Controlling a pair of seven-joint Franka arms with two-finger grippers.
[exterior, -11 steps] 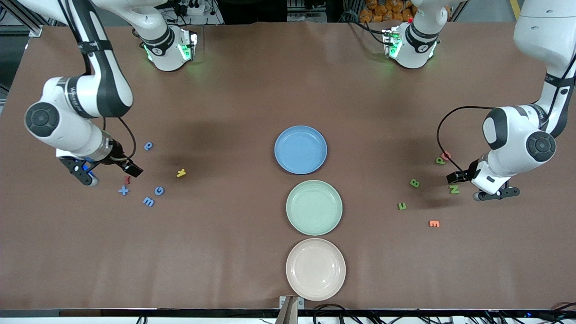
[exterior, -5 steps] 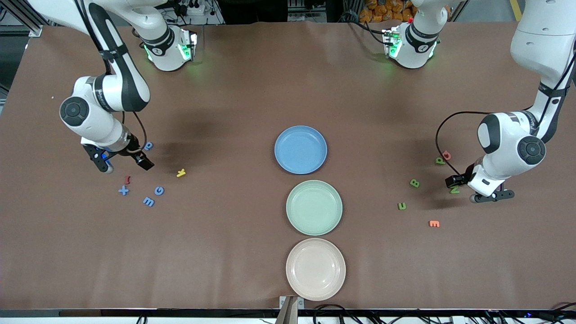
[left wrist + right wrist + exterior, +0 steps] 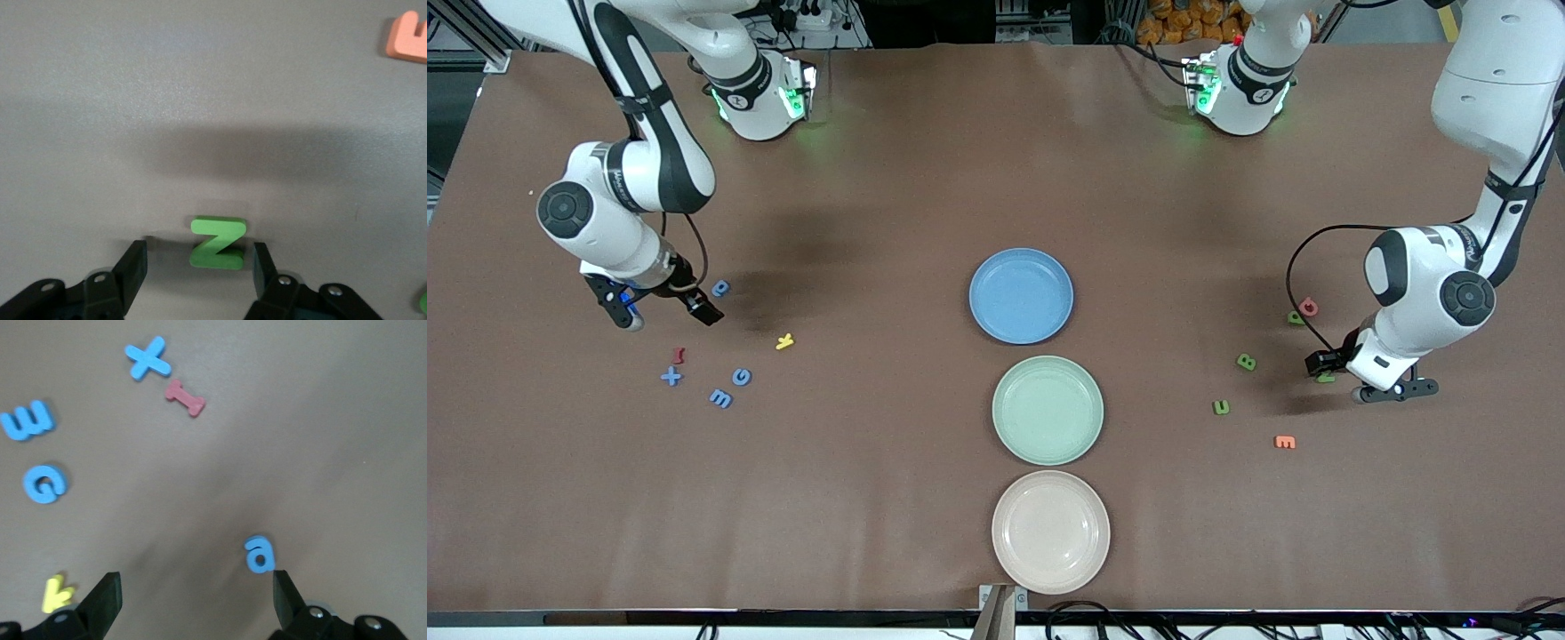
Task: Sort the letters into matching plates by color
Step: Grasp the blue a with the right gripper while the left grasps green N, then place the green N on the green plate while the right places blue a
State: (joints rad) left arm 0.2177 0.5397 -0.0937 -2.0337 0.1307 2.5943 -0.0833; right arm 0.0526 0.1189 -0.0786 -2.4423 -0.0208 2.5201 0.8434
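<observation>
Brown table (image 3: 889,178), green N (image 3: 217,243) flat, left gripper (image 3: 199,270) straddling it

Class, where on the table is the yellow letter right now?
In the front view the yellow letter lies flat on the table toward the right arm's end, between the blue plate and the cluster of blue letters.

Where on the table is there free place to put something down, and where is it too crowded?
Bare table lies between the blue letters and the three plates; more lies between the plates and the green letters. It is crowded by the right gripper, over the blue "a", and by the left gripper, low around the green "N".
</observation>
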